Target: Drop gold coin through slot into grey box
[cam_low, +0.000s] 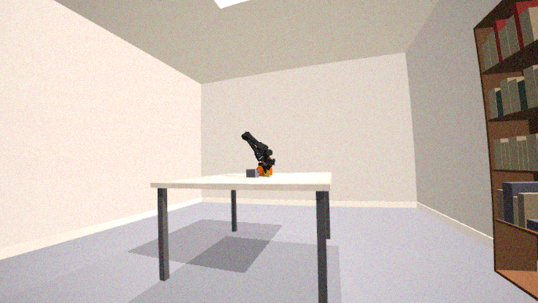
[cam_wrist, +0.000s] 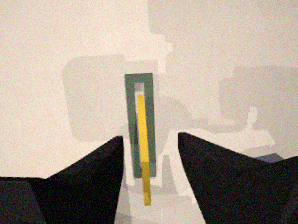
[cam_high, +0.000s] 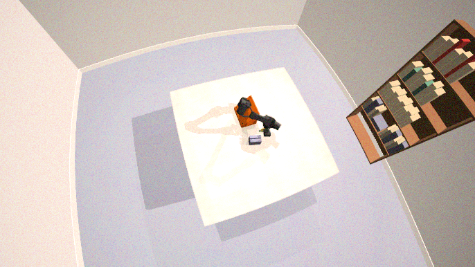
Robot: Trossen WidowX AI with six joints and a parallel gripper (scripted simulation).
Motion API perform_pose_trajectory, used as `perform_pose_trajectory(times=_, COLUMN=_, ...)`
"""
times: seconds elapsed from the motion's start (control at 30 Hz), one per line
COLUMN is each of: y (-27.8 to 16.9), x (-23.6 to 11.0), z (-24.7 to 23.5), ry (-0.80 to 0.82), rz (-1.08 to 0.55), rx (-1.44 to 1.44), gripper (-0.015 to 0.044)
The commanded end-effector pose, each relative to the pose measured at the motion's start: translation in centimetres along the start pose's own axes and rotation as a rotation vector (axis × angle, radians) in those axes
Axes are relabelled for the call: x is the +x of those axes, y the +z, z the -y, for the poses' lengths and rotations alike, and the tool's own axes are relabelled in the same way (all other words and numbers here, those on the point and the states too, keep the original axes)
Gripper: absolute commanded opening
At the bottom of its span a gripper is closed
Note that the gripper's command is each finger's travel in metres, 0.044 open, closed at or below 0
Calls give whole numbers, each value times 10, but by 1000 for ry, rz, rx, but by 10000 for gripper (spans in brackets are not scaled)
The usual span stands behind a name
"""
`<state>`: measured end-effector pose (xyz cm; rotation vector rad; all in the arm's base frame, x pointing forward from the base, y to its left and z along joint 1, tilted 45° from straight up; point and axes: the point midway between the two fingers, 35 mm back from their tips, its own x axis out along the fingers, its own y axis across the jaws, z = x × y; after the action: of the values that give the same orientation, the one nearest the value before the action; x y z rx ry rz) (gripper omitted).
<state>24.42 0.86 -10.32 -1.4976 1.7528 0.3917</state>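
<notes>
The gold coin (cam_wrist: 143,130) stands on edge in the dark-green holder (cam_wrist: 138,78), seen as a thin upright strip in the wrist view. My gripper (cam_wrist: 150,141) is partly open above it, pointing down. The fingertips stand either side of the coin's line with gaps on both sides, the left one a little nearer. The coin's near end shows between the fingers. The closed grey box (cam_high: 255,140) (cam_low: 252,173) sits beside the holder, with a dark slot line along its lid in the top view. A sliver of it shows at the wrist view's right edge.
The orange base (cam_high: 247,119) of the arm stands close to the holder, on the opposite side from the box. The pale table (cam_high: 214,207) carries them all. A bookcase (cam_high: 358,138) (cam_low: 514,251) stands away from the table.
</notes>
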Motion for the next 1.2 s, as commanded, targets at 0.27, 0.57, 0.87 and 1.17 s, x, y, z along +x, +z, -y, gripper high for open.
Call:
perform_pose_trajectory(times=0.27, y=-4, x=21, z=-4, ry=4, rz=-15, rx=-12, gripper=161)
perform_pose_trajectory(times=0.57, y=-5, x=22, z=-5, ry=4, rz=-16, rx=-12, gripper=16)
perform_pose_trajectory(times=0.87, y=-5, x=22, z=-5, ry=4, rz=-16, rx=-12, gripper=0)
perform_pose_trajectory(times=1.17, y=-2, x=5, z=-3, ry=5, rz=-11, rx=-12, gripper=0)
